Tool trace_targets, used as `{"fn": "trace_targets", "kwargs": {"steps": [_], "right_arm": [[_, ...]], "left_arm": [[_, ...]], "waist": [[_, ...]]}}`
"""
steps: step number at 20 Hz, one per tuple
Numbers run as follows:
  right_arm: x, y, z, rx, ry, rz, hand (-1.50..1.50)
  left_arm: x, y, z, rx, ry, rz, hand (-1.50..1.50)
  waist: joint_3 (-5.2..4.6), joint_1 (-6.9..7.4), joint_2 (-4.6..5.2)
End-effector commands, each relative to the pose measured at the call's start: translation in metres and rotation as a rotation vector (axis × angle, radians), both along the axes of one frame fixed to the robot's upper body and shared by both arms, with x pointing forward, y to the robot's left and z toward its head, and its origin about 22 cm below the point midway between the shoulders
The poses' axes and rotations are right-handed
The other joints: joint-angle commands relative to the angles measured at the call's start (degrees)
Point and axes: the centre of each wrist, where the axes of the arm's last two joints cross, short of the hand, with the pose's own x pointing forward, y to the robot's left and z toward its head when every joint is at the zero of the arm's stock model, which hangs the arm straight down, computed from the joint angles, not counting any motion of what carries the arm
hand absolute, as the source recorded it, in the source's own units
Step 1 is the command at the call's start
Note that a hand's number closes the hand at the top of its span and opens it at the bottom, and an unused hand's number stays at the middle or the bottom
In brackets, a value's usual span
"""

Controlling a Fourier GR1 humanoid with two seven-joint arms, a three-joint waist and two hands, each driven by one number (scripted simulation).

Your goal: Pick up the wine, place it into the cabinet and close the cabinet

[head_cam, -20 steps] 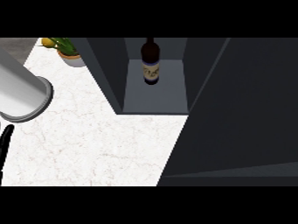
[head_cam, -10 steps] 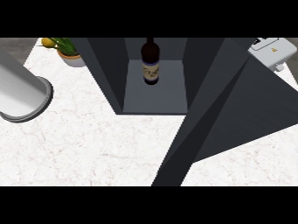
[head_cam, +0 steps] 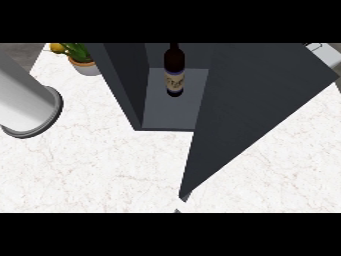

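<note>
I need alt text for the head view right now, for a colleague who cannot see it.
A dark glass wine bottle with a pale label stands upright inside the dark grey cabinet, whose door is swung partway across the opening, not yet shut. A white cylinder with a grey base stands on the white marble counter at the left, only slivers of the hands show, and a potted plant sits at the back.

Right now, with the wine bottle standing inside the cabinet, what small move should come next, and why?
Probably keep swinging the cabinet door toward closed. The wine bottle already stands upright on the cabinet floor, so placing looks done. The door is only partly swung across, and the opening in front of the bottle is still uncovered. Only slivers of the hands show in the head view, so which one pushes cannot be told.
</note>
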Motion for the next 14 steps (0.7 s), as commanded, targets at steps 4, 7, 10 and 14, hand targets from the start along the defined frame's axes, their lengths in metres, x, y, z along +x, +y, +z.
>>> {"fn": "trace_targets", "kwargs": {"steps": [4, 7, 10, 14], "right_arm": [[0.009, 0.050, 0.016, 0.046, -0.035, 0.084, 1.50], [0.023, 0.052, 0.026, 0.045, -0.006, 0.101, 1.50], [0.043, 0.063, 0.032, 0.066, -0.015, 0.072, 1.50], [0.074, 0.085, 0.047, 0.063, -0.026, 0.047, 1.50]], "left_arm": [[0.004, 0.006, -0.007, -0.024, 0.006, -0.022, -1.50], [0.007, -0.007, 0.000, -0.041, -0.006, -0.037, -1.50], [0.011, -0.012, -0.003, -0.039, -0.014, -0.053, -1.50], [0.013, -0.015, 0.010, -0.060, -0.007, -0.059, -1.50]], "waist": [[-0.08, 0.77, 0.32], [0.00, 1.13, 0.48], [-0.03, 1.93, 0.76], [0.07, 2.53, 0.76]]}}
